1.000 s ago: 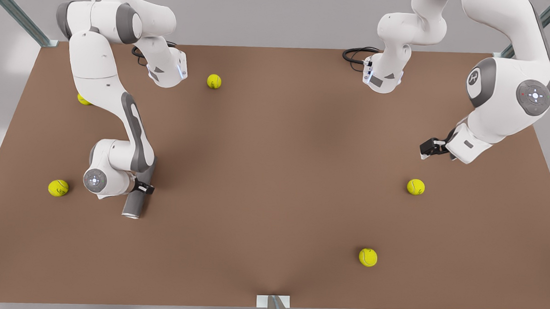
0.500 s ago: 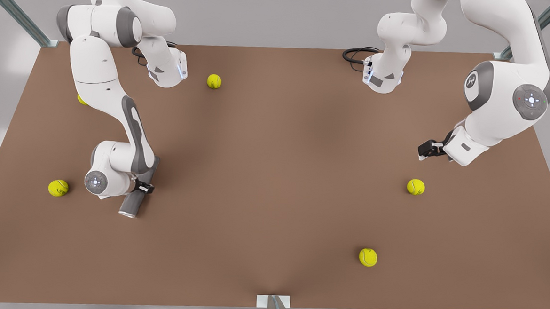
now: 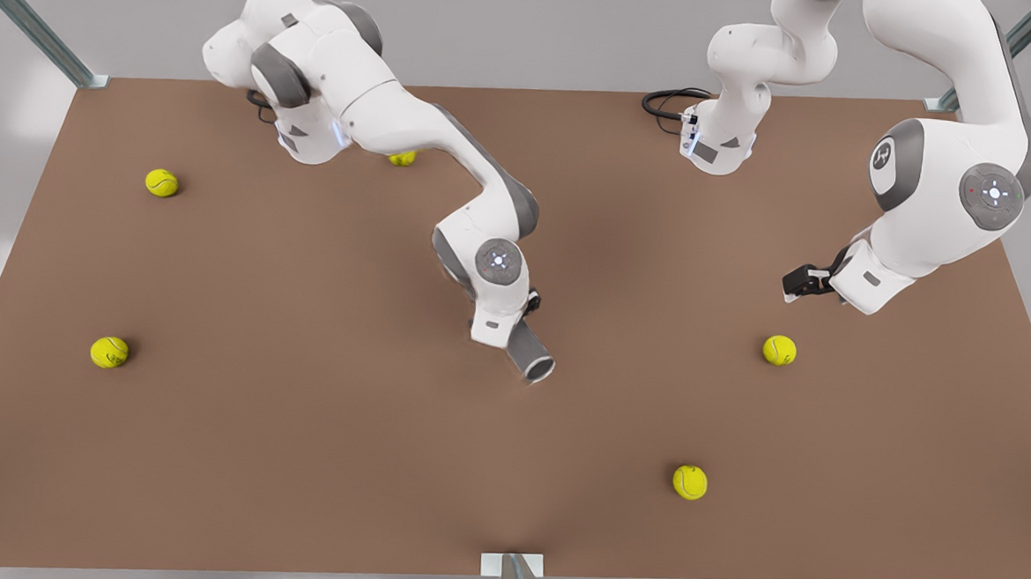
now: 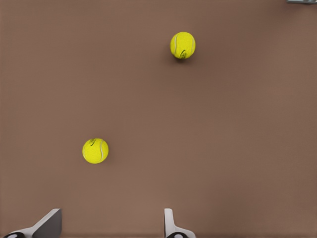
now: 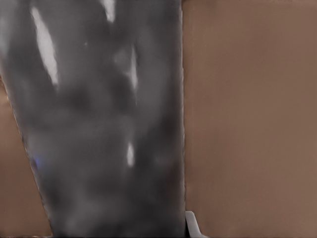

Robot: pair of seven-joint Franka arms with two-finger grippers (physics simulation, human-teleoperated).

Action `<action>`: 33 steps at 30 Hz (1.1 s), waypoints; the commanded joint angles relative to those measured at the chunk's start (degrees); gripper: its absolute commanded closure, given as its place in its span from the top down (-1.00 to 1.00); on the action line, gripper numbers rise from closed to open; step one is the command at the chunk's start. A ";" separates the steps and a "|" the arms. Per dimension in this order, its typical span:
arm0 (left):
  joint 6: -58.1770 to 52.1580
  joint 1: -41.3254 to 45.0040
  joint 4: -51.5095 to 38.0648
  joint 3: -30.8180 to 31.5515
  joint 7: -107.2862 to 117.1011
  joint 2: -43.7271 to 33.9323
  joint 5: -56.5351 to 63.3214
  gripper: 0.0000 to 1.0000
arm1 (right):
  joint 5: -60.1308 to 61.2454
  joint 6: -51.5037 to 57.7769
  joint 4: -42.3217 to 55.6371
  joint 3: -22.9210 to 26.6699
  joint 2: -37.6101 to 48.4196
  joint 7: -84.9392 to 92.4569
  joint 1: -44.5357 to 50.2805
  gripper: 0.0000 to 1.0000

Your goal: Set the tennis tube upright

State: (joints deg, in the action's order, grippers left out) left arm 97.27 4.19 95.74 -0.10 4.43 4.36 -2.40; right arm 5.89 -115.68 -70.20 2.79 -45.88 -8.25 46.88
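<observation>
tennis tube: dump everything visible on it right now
The tennis tube is a plain matte grey cylinder with a lighter silvery rim around its hollow end, which faces the camera in the front view. It is not upright: it is tilted, held near the middle of the brown table by the right gripper, which grips it below the hollow end. In the right wrist view its grey wall shows soft highlights. Whether its lower end touches the table cannot be told. No ball touches it.

No legible txt or nos. anywhere.
</observation>
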 commanded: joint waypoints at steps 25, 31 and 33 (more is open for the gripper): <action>0.20 0.03 -0.03 0.01 0.14 0.82 0.12 1.00 | -7.56 -7.99 -2.49 0.02 -4.84 52.55 8.58 1.00; -0.50 0.03 0.23 0.01 1.72 1.26 -0.85 1.00 | 7.39 31.98 1.63 0.37 17.58 50.53 -15.31 1.00; -1.48 -0.41 7.53 -0.17 1.20 7.23 -17.09 1.00 | 5.81 41.32 9.02 0.55 17.49 29.11 -32.28 1.00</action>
State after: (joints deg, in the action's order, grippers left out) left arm 96.66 3.79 101.24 -0.27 4.71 11.19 -11.35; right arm 9.11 -98.59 -63.23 3.26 -28.94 32.99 19.27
